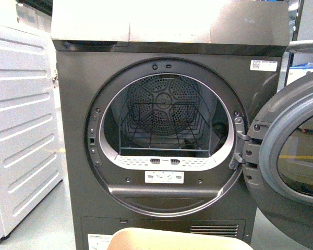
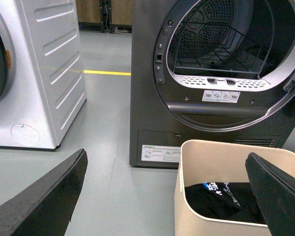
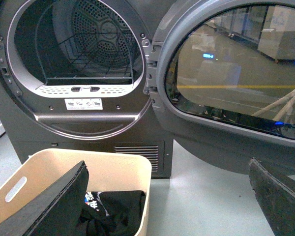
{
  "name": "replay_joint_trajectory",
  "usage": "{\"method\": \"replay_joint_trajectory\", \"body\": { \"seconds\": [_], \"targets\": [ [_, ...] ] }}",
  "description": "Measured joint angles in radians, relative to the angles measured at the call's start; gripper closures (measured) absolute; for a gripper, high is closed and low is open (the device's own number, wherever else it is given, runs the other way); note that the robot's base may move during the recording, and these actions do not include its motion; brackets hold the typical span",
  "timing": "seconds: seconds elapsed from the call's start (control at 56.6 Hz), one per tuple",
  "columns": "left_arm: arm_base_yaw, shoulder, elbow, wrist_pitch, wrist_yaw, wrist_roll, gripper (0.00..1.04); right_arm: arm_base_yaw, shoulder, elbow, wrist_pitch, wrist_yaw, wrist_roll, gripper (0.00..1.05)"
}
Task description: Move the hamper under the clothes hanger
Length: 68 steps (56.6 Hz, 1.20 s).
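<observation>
The beige hamper [image 1: 177, 239] stands on the floor right in front of the open dark grey dryer [image 1: 167, 130]; only its rim shows in the front view. In the left wrist view the hamper [image 2: 226, 155] holds dark clothes [image 2: 219, 201]. My left gripper [image 2: 172, 196] is open, one finger above the floor, the other over the hamper's inside. In the right wrist view the hamper [image 3: 113, 169] shows a slot handle [image 3: 15, 189]. My right gripper [image 3: 169, 201] is open, one finger over the hamper, the other over the floor. The clothes hanger is out of view.
The dryer's round door [image 1: 297, 146] hangs open to the right and also shows in the right wrist view [image 3: 231, 73]. A white washing machine [image 1: 21, 130] stands to the left. Grey floor [image 2: 103, 128] with a yellow line [image 2: 107, 73] runs between the machines.
</observation>
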Motion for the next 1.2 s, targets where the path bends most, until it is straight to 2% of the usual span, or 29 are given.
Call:
{"method": "replay_joint_trajectory", "body": {
  "seconds": [0.23,0.265,0.318,0.389,0.46,0.513,0.566,0.672,0.76,1.026,1.202],
  "targets": [
    [0.000,0.004,0.001,-0.005,0.002,-0.002,0.07,0.000,0.000,0.000,0.000,0.006,0.000,0.08],
    [0.027,0.046,0.032,-0.085,0.001,-0.026,0.07,-0.004,0.005,0.002,-0.006,-0.001,0.008,0.08],
    [0.132,0.207,0.095,-0.118,0.076,-0.038,0.07,-0.047,0.073,0.030,-0.019,-0.070,0.050,0.08],
    [0.246,0.444,0.199,-0.003,0.111,-0.041,0.07,-0.163,0.333,0.120,0.150,-0.172,0.076,0.08],
    [0.260,0.694,0.344,0.145,0.089,-0.041,0.07,-0.223,0.595,0.240,0.346,-0.215,0.091,0.08],
    [0.239,0.906,0.472,0.238,0.080,-0.041,0.07,-0.230,0.820,0.358,0.468,-0.237,0.107,0.08],
    [0.206,1.117,0.594,0.270,0.068,-0.039,0.07,-0.227,1.032,0.475,0.518,-0.257,0.112,0.08],
    [0.128,1.538,0.798,0.296,0.012,-0.005,0.07,-0.208,1.441,0.688,0.486,-0.263,0.136,0.08],
    [0.058,1.844,0.945,0.294,0.006,0.030,0.07,-0.185,1.716,0.850,0.439,-0.228,0.136,0.08],
    [-0.090,2.124,1.135,0.212,-0.030,0.073,0.07,-0.118,1.973,0.990,0.361,-0.196,0.087,0.08],
    [-0.161,2.284,1.239,0.148,-0.050,0.068,0.07,-0.037,2.145,1.090,0.232,-0.195,-0.030,0.08]
  ]
}}
